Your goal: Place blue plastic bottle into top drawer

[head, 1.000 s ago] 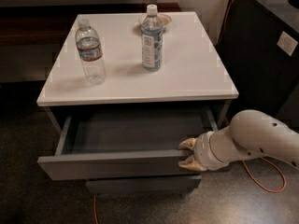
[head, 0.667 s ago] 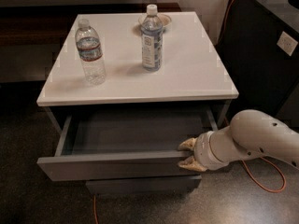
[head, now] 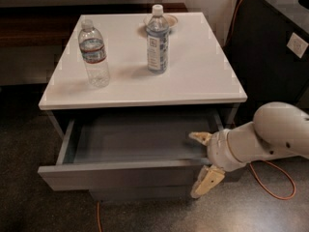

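Observation:
The blue plastic bottle (head: 157, 38) stands upright on the white table top (head: 203, 76), near the middle. Below the top, the top drawer (head: 120, 174) is pulled out, and its grey inside shows nothing in it. My gripper (head: 203, 159) is at the right end of the drawer front, far below and to the right of the bottle. It is open and holds nothing: one finger (head: 200, 137) is over the drawer's inside, the other finger (head: 207, 181) is in front of the drawer front.
A clear bottle with a red-and-blue band (head: 94, 52) stands at the left of the table top. A small dish (head: 170, 19) sits behind the blue bottle. A black cabinet (head: 270, 47) stands close on the right. An orange cable (head: 277, 178) lies on the floor.
The gripper's fingers have spread apart at the drawer front's right end. The drawer has come out slightly further; both bottles have not moved.

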`<act>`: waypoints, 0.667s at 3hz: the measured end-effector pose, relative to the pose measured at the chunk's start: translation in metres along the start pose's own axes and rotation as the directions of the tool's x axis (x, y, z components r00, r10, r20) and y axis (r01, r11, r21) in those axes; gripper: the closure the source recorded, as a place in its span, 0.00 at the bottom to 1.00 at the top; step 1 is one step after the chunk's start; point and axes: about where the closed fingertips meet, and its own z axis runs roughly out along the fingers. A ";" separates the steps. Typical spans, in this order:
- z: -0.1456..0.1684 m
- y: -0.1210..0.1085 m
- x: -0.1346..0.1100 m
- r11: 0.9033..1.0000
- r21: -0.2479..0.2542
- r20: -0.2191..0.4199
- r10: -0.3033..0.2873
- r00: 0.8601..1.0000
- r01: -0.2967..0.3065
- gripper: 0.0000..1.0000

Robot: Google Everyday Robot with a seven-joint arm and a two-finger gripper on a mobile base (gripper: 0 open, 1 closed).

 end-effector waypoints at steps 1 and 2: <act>-0.032 -0.003 -0.020 1.000 -0.020 0.067 0.001 0.998 0.000 0.00; -0.047 -0.025 -0.023 0.999 -0.048 0.121 0.030 0.992 -0.024 0.03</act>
